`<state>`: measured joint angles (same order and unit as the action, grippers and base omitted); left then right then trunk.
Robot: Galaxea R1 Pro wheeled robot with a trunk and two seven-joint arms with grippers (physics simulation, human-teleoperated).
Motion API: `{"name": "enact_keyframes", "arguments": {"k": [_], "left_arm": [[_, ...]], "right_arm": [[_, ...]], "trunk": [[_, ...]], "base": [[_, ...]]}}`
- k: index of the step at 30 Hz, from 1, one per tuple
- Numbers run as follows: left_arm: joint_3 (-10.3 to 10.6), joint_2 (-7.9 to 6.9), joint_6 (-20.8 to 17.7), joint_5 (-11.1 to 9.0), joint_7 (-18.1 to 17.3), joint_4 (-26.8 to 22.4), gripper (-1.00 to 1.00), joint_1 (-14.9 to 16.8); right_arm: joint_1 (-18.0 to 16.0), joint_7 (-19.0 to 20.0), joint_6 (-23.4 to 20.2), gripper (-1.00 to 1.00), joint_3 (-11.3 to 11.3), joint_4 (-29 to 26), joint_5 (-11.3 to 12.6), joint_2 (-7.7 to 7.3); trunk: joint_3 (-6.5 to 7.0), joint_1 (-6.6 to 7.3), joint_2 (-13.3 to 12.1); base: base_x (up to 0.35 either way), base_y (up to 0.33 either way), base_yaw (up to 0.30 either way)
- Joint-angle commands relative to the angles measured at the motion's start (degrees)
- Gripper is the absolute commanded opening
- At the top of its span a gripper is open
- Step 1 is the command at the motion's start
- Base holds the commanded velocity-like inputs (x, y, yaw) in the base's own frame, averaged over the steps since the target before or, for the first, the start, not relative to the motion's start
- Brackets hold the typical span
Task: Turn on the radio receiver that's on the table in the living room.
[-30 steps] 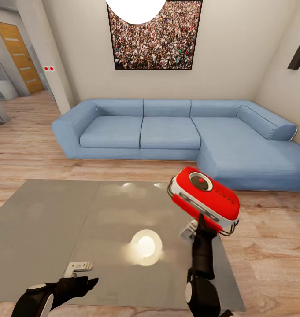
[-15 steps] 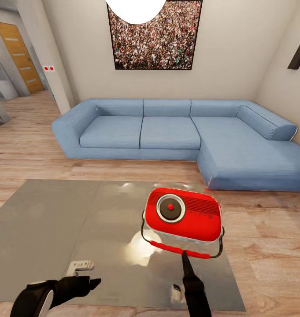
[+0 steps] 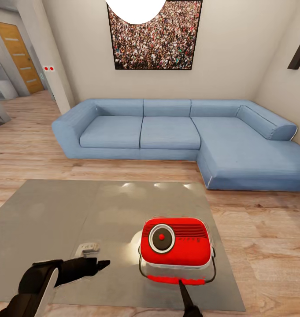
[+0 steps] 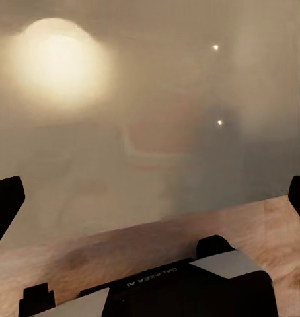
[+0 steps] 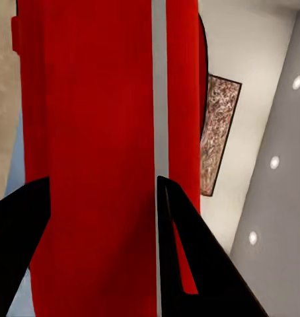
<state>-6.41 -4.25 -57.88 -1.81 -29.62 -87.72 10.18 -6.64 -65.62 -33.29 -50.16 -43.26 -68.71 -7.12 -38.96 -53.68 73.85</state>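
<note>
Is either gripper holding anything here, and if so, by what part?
The right gripper has its jaws closed around the radio receiver, at its near bottom edge by the red grip of the wire handle. The left gripper is open and holds nothing.

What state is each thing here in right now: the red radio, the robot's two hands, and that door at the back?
radio receiver: in the air above the table, held.
right gripper: shut on the radio receiver.
left gripper: open, empty.
door: closed.
</note>
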Motion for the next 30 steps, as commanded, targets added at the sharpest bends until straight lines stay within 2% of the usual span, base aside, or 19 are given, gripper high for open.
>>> {"name": "enact_keyframes", "arguments": {"k": [1,5,11,17,19,20,25,30], "left_arm": [[0.0,0.17,-0.5,0.1,-0.2,0.0,1.0,0.9],[0.2,0.99,-1.5,0.1,-0.4,-0.1,1.0,3.6],[0.3,1.99,-1.7,0.0,-0.8,-0.1,1.0,5.8],[0.7,6.3,-2.0,0.0,-1.4,0.0,1.0,8.3],[1.5,7.65,-2.0,0.0,-1.4,0.0,1.0,8.6],[3.4,9.03,-2.1,0.0,-1.5,0.0,1.0,8.8],[7.5,11.67,-2.1,-0.3,-3.1,0.0,1.0,9.1],[8.4,12.47,-2.1,-0.4,-4.3,0.0,1.0,9.1]], "right_arm": [[0.0,-0.7,-0.6,-1.0,0.0,1.4,-0.2,0.68],[0.0,-4.8,-0.5,-1.0,0.0,5.6,-0.2,2.43],[0.0,-6.3,-0.5,-1.0,-0.1,6.8,-0.2,2.94],[0.0,-6.7,-0.5,-1.0,-0.1,6.9,-0.2,3.06],[0.0,-6.8,-0.6,-1.0,-0.2,6.9,-0.2,3.07],[0.0,-6.8,-0.6,-1.0,-0.2,6.9,-0.2,3.11],[0.0,-6.9,-0.7,-1.0,-0.2,6.9,-0.2,3.16],[0.0,-6.9,-0.7,-1.0,-0.1,6.9,-0.2,3.16]], "trunk": [[0.01,0.0,0.0],[0.01,0.0,0.0],[0.01,0.0,0.0],[0.01,0.0,0.0],[0.01,0.0,0.0],[0.01,0.0,0.0],[0.01,0.0,0.0],[0.01,0.0,0.0]], "base": [[0.0,0.0,0.0],[0.0,0.0,0.0],[0.0,0.0,0.0],[0.0,0.0,0.0],[0.0,0.0,0.0],[0.0,0.0,0.0],[0.0,0.0,0.0],[0.0,0.0,0.0]]}}
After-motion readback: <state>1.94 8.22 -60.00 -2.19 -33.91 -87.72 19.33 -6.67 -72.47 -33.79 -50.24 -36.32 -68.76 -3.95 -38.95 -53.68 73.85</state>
